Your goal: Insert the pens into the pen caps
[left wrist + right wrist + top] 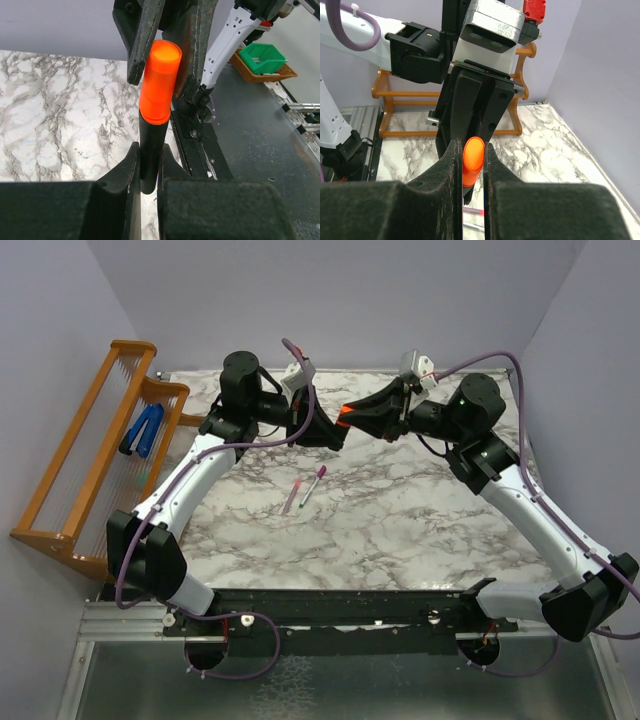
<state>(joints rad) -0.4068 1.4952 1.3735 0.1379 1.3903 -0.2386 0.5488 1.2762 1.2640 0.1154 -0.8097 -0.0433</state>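
The left pincer [149, 156] is closed on the black marker [150, 145], its two fingers clamping the barrel at the bottom centre of the left wrist view. The marker runs up from there toward the middle of the frame. Its far end is covered by the orange cap [160, 82], whose rim sits around the barrel just above the fingers. The cap's flat end faces the top of the frame.

The right pincer [471, 156] meets it tip to tip and grips that cap. In the right wrist view the orange tube is squeezed between the two dark fingers at lower centre. Whether the cap is pushed fully home cannot be told.

In the top view the two pincers join above the upper middle of the marbled tabletop [420, 510], with a spot of orange between them. Below them, near the centre of the frame, lie the white-grey pen [311, 487], magenta-purple at its upper end, and the pink pen [291, 499] just beside it on the left. Both are slanted the same way. At the left edge a wooden rack [90, 450] carries a blue clip [143, 430].
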